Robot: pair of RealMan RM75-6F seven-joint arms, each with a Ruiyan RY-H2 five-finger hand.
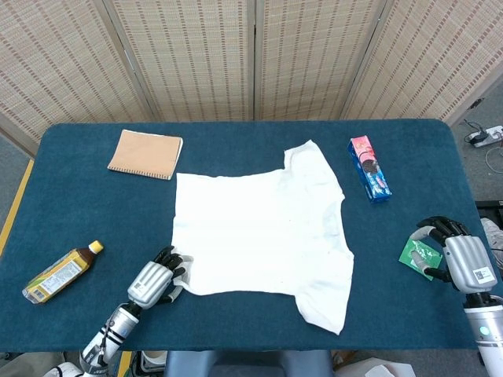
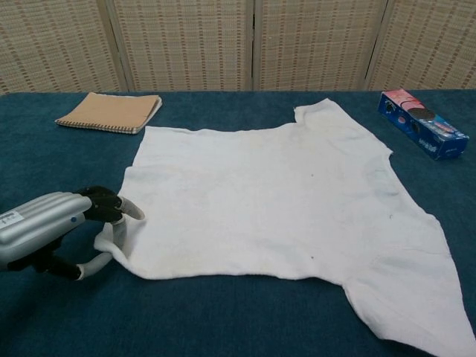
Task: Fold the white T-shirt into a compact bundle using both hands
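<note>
Shirt (image 1: 263,236) lies spread flat at the center of the blue table (image 1: 78,220), its lower-left corner bunched and lifted in the grasp of the left hand (image 1: 156,281), whose fingers (image 2: 123,210) pinch the cloth near the bottom left of the frame. Right hand (image 1: 456,255) sits at the far right edge, well apart from the shirt, fingers curled over a green packet (image 1: 415,255); whether it grips it cannot be told. Notebook (image 1: 145,154) upper left, bottle (image 1: 61,272) lower left, snack box (image 1: 369,168) upper right.
</note>
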